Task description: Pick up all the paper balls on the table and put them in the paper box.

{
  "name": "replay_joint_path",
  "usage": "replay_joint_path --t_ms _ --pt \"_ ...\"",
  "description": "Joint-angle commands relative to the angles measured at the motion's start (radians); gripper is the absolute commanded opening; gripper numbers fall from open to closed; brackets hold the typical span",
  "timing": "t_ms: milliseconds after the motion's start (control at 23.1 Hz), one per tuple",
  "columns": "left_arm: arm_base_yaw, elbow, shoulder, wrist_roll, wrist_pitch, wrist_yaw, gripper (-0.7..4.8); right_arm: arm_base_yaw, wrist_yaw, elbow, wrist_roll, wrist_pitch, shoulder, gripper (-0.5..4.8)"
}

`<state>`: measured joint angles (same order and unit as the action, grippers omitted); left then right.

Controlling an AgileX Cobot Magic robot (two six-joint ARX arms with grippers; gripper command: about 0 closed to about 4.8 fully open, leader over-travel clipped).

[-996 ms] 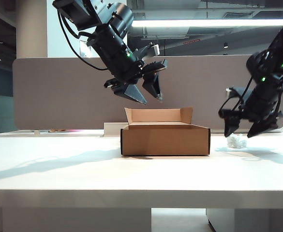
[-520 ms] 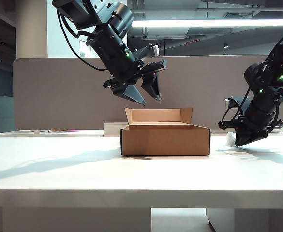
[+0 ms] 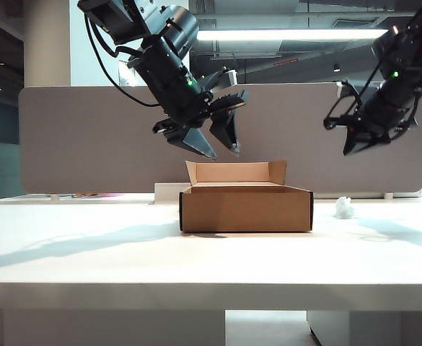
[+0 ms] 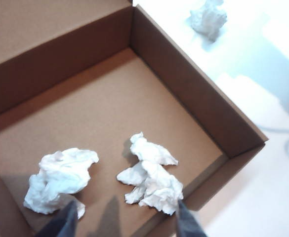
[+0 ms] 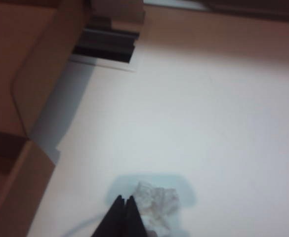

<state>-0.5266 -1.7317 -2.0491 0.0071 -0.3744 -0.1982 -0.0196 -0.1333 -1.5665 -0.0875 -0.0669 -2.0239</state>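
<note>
Table (image 3: 88, 259) fills the lower frame. Box (image 3: 247, 207) stands at centre; two balls (image 4: 60, 178) (image 4: 151, 177) lie inside. Third ball (image 3: 345, 207) rests on the table right of the box. Left gripper (image 3: 209, 143) hangs above the box, jaws spread, empty. Right gripper (image 3: 356, 146) is at upper right, jaws pressed together, empty.

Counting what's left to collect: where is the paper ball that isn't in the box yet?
In the exterior view, the small crumpled white paper ball lies on the white table, right of the brown cardboard box, below the raised, empty right gripper.
</note>
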Motion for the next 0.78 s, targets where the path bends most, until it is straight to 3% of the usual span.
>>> replay_joint_path --t_ms 43,173,260,520,779 --pt "-0.002 -0.003 0.006 0.001 0.002 -0.004 2.47 -0.018 -0.007 -0.002 0.001 0.003 -0.002 1.41" --pt "-0.001 -0.003 0.006 0.004 0.002 0.003 2.47 -0.034 0.004 -0.002 0.001 0.012 -0.030 3.50" --pt "0.000 -0.003 0.006 0.004 0.000 0.003 2.47 -0.037 0.010 -0.002 0.001 0.021 -0.051 4.06" --pt "0.000 -0.003 0.009 0.005 -0.004 0.004 2.47 -0.034 0.117 -0.002 0.001 0.115 -0.144 4.34" --pt "0.000 -0.003 0.009 0.005 -0.006 0.004 2.47 -0.034 0.116 -0.002 0.009 0.155 -0.214 4.16"
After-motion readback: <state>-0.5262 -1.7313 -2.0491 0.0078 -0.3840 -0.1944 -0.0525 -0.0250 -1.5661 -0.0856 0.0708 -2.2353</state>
